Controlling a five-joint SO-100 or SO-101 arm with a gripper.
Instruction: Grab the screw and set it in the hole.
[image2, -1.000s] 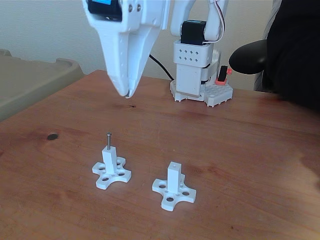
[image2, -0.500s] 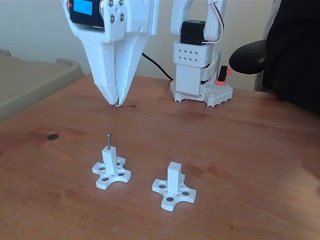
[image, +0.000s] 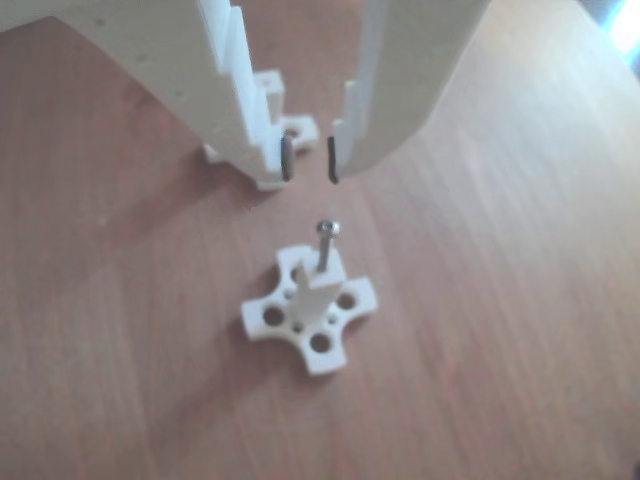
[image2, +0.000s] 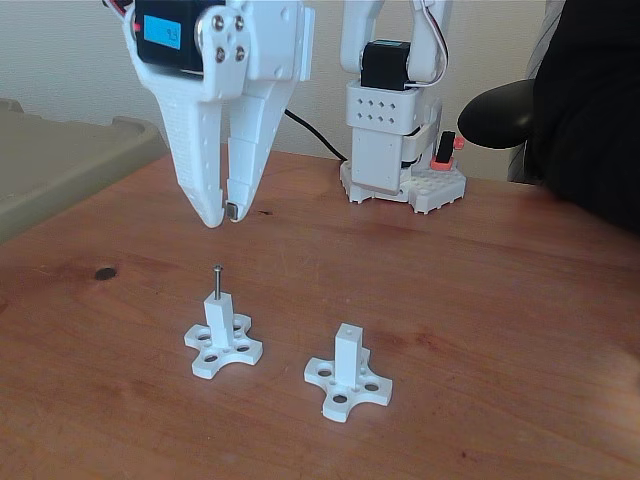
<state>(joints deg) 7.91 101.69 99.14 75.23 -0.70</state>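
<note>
The thin dark screw (image2: 217, 281) stands upright in the top of the left white post (image2: 219, 318) in the fixed view, its head (image: 329, 229) up. That post rises from a cross-shaped base (image: 311, 312). The right post (image2: 347, 352) shows an empty hole (image2: 347, 328) in its end face. My white gripper (image2: 222, 214) hangs above the screw, apart from it. It is open, with a narrow gap and nothing between its dark-padded fingertips (image: 309, 160).
The arm's base (image2: 390, 150) stands at the table's back. Behind the left finger shows part of the other cross base (image: 292, 128). A dark spot (image2: 104, 273) marks the wood at left. A beige bin (image2: 60, 165) borders the table's left, a dark chair (image2: 590, 100) the right.
The gripper has swung left over the last second to hang above the screw's post. Its fingers have gone from shut to slightly open. The screw and posts have not moved.
</note>
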